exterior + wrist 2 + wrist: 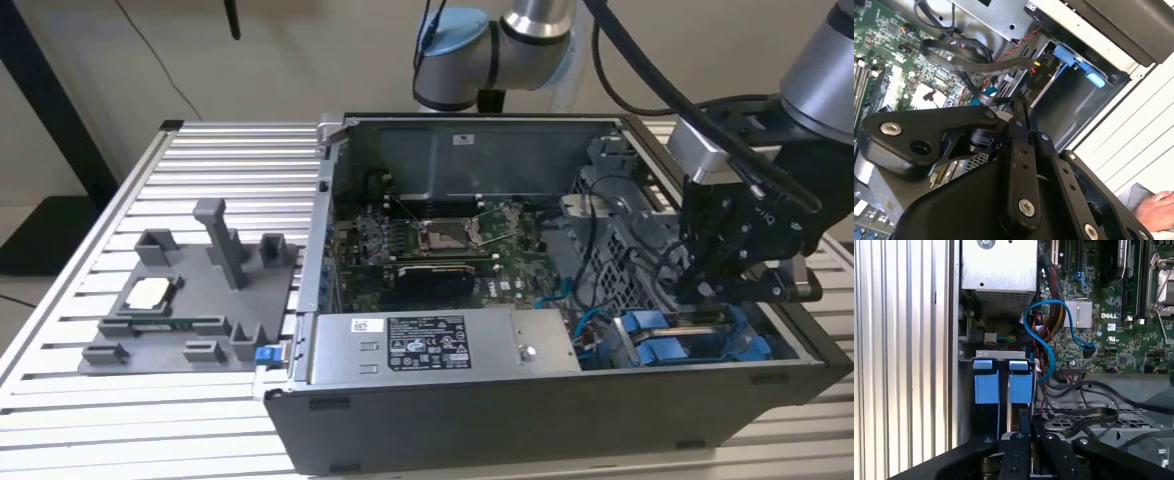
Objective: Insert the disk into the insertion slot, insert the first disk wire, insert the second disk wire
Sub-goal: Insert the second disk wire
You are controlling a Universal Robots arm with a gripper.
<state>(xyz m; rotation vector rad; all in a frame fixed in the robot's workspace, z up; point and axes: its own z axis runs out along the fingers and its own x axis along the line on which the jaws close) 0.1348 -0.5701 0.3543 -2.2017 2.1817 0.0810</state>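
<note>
My gripper (703,302) hangs inside the open computer case at the exterior view's right, over the insertion slot (657,345), a dark bay with blue plastic at its edges. In both wrist views the gripper (1026,416) (1018,102) has its fingers nearly closed, most likely on something thin between them. Just past the tips stand two blue tabs (1004,382) of the bay. A thin grey-green edge (701,318) between the blue pieces looks like the disk standing on edge in the slot, its label hidden. Black flat wires (1089,415) run right beside the fingertips.
A grey labelled power-supply box (441,345) fills the case's front. Behind it lies the motherboard (441,240), with a blue cable (1054,315) looping over it. A grey fixture tray (187,300) sits on the slatted table. A person's hand (1154,207) rests outside the case.
</note>
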